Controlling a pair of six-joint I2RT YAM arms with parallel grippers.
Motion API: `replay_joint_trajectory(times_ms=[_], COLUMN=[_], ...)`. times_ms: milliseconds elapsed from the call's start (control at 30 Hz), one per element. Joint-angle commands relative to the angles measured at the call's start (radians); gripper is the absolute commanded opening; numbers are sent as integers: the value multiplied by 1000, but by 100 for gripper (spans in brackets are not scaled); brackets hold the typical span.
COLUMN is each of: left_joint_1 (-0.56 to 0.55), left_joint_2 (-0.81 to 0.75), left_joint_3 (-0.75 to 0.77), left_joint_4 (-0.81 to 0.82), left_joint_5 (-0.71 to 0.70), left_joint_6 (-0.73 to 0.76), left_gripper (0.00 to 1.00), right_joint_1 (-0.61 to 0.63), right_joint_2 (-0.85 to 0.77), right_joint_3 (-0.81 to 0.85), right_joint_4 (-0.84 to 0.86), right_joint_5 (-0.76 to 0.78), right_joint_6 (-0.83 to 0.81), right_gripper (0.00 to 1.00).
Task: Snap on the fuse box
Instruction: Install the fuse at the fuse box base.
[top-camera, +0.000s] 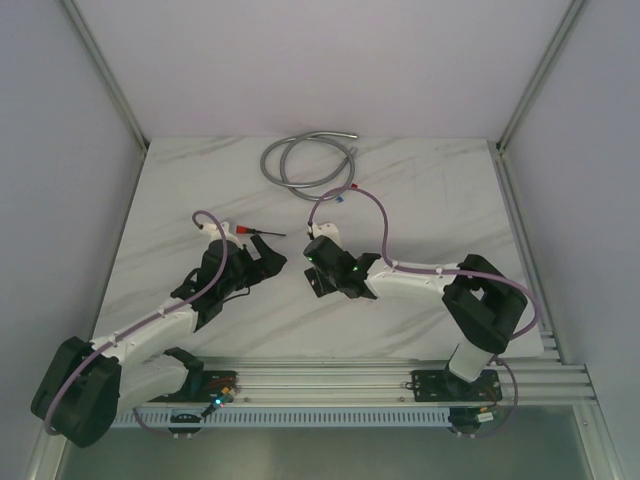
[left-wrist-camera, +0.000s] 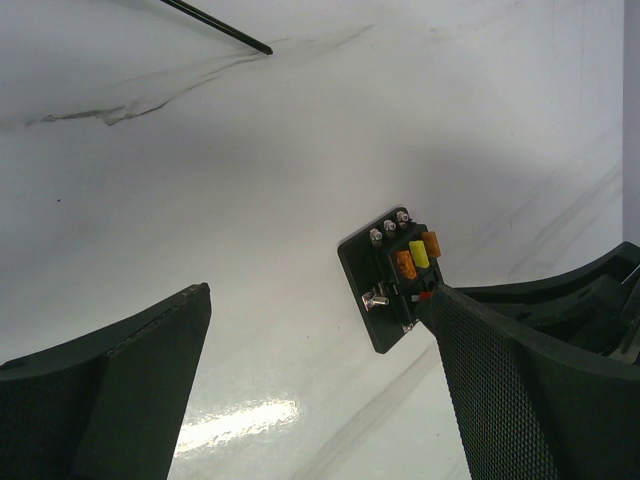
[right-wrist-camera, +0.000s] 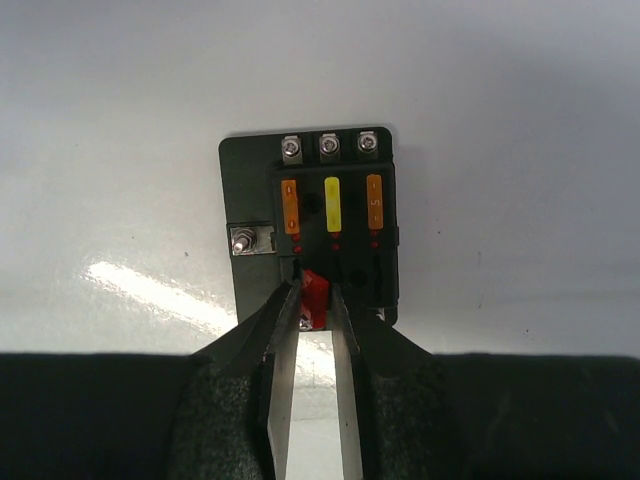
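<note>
The fuse box (right-wrist-camera: 310, 225) is a black block lying flat on the white marble table, with orange, yellow and orange fuses in its top slots and three screws along its far edge. My right gripper (right-wrist-camera: 315, 297) is over its near edge, slightly open around a small red fuse (right-wrist-camera: 316, 290) at a lower slot. In the left wrist view the fuse box (left-wrist-camera: 385, 285) lies just by my right-hand finger (left-wrist-camera: 500, 380). My left gripper (left-wrist-camera: 318, 295) is open and empty, low over the table. In the top view both grippers, left (top-camera: 262, 262) and right (top-camera: 316, 268), are close together and the right one hides part of the box.
A coiled grey hose (top-camera: 305, 160) lies at the back of the table. A red-handled screwdriver (top-camera: 255, 232) lies just behind my left gripper, its tip (left-wrist-camera: 255, 45) in the left wrist view. Tiny loose fuses (top-camera: 345, 193) lie near the hose. A metal rail (top-camera: 350, 385) runs along the near edge.
</note>
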Motion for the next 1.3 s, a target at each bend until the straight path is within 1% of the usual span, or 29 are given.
replay_joint_trajectory(times_ms=[0, 267, 633, 767, 933, 1267], left_joint_1=[7, 7, 7, 7, 7, 7], left_joint_2=[-10, -8, -8, -5, -4, -6], left_joint_3=[-10, -12, -10, -10, -8, -10], left_joint_4=[-4, -4, -4, -4, -5, -4], left_joint_5=[7, 6, 6, 6, 6, 6], left_joint_6=[-6, -4, -4, -5, -5, -4], left_gripper=[100, 100, 100, 100, 100, 100], right_joint_1=[7, 9, 14, 14, 15, 18], right_joint_2=[5, -3, 5, 11, 11, 29], right_joint_3=[38, 47, 55, 56, 61, 82], right_joint_4=[-12, -9, -7, -9, -29, -38], right_joint_5=[-2, -14, -26, -30, 8, -34], right_joint_6=[-5, -19, -34, -35, -40, -58], right_gripper=[26, 28, 28, 28, 28, 24])
